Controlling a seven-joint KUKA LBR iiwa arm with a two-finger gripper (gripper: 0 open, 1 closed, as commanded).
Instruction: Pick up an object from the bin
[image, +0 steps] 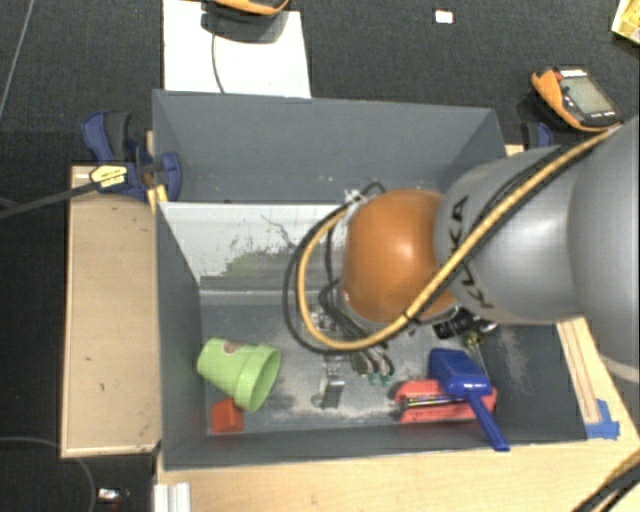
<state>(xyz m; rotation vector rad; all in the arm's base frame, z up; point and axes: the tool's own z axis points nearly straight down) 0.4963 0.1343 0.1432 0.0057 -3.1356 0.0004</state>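
A grey metal bin (320, 140) was seen set on a dark ground (60, 80), across which a black cord (40, 203) was laid at the left. Two orange-and-black devices were placed on that ground beyond the bin, one at the far right (572, 95) and one at the far edge (245, 8). The bin's floor (250, 310) was marked with scratches and dull smears, most heavily at the foot of the far wall.

The grey arm (540, 250) was reached in from the right, and a yellow-and-black cable (490, 215) was strung along it. Its wrist was capped by a rounded orange cover (390, 255), and black cables (300, 285) were looped to the left of the cover.

A green cup (240, 370) was laid on its side at the near left, with its mouth turned to the near right. A blue scoop (462, 380) was found at the near right, its handle pointed toward the near wall. It was rested against a red flat case (425, 410). A small red block (227, 417) was set just beside the cup, on the near side.

The gripper (329, 388) was held low over a bare patch of floor, between the cup and the case and apart from both. Whether it was apart or together could not be told.
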